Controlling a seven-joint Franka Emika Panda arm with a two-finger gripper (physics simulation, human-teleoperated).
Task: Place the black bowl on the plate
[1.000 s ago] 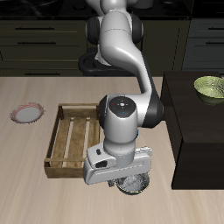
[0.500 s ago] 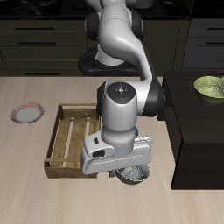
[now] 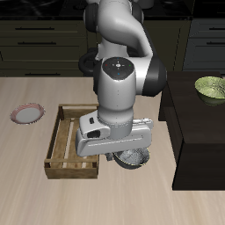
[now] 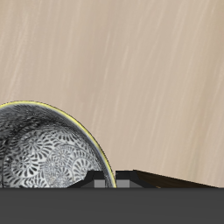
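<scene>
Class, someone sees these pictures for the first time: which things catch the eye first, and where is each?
The big grey robot arm fills the middle, its tool holding a black bowl just off the table beside a wooden tray. A small red-rimmed plate sits far across the table, and a green bowl rests on a dark cabinet.

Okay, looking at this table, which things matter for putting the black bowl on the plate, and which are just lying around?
For the job:
black bowl, under the robot's hand
plate, off by the table's side

Just lying about:
wooden tray
pale green bowl on the dark cabinet
</scene>
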